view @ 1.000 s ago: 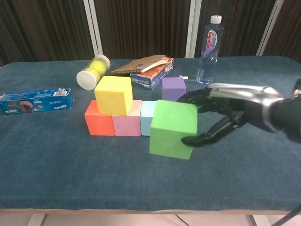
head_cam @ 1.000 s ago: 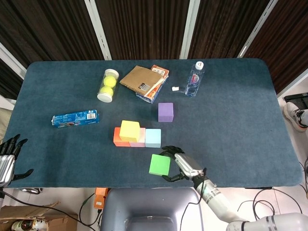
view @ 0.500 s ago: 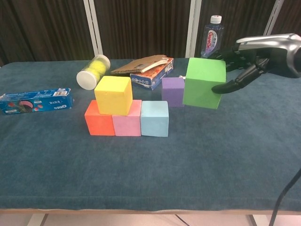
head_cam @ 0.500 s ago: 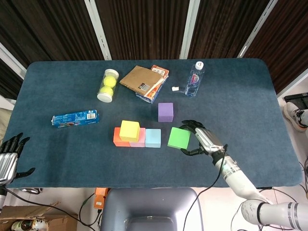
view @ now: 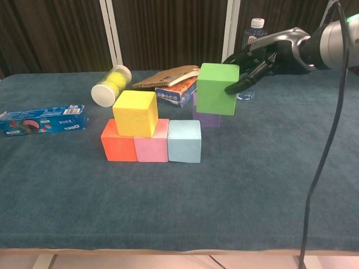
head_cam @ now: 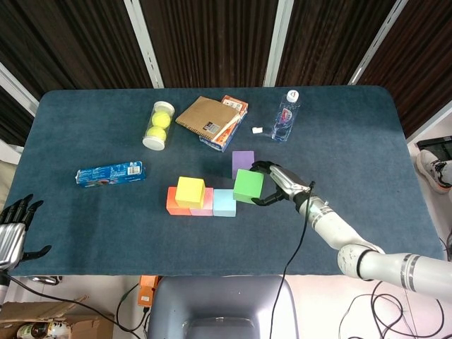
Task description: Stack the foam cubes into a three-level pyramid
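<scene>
A: Right hand [view: 263, 59] clamped on the green cube [view: 217, 88], gripping it from its right side. Up off the table [view: 269, 185] and swung in from the near edge within the last second, now hanging centre frame in the chest view.

B: Airborne for sure. Hovering just right of and above the light blue cube [view: 184, 140], in front of the purple cube [view: 208, 117] from the chest camera.

A: Base row looking set: orange cube [view: 118, 148], pink cube [view: 152, 147], light blue, all touching, centre-left of frame. Yellow cube [view: 135, 113] already up on level two, straddling orange and pink.

B: So green headed for the second slot, by the look of it: over the pink and light blue seam, snug against yellow.

A: Not there yet. Leftward and down needed, judging by the head view, with green [head_cam: 248, 186] sitting upper right of the row.

B: Purple left for the cap, presumably. Left hand [head_cam: 13, 229]?

A: Parked at the lower left edge of the head view, off the table, fingers spread, holding nothing.

B: Risk here: nudging yellow on the way in.
</scene>
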Available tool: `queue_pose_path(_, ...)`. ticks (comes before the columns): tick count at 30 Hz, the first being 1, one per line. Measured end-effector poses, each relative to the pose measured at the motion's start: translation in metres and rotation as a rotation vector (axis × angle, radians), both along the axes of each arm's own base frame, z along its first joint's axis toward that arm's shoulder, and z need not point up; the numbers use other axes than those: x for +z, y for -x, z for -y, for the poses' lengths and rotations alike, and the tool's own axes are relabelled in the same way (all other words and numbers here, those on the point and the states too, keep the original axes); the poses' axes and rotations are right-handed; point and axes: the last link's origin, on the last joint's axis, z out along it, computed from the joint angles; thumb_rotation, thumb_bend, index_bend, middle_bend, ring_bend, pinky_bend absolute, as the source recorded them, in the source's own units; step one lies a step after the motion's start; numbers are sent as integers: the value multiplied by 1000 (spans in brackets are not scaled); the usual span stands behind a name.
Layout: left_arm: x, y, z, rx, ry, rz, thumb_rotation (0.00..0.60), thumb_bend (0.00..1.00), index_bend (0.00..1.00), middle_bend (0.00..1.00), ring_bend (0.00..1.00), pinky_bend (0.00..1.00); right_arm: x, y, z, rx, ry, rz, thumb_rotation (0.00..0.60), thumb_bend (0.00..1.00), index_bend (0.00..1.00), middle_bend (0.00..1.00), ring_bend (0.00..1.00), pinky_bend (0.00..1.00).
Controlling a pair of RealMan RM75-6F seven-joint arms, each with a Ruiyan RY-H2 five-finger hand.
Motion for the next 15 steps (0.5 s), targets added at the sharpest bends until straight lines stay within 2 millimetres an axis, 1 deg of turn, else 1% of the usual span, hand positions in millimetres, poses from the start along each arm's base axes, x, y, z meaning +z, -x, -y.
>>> queue_pose_path(5, -2, 0, -2, -1, 6, 0, 600, 9, 147, 0, 0, 115, -14, -7, 6, 15, -30, -11, 600, 271, 405, 104, 0, 0)
queue_pose_path(11, -2, 0, -2, 0, 3, 2, 600, 9, 147, 0, 0, 115, -33, -15, 7, 47, -55, -5, 600, 272, 406, 103, 0, 0)
queue_pose_path(15, -1, 1, -2, 2, 3, 3, 600, 9, 147, 0, 0, 115, -40, -18, 8, 47, -55, 13, 600, 274, 410, 103, 0, 0)
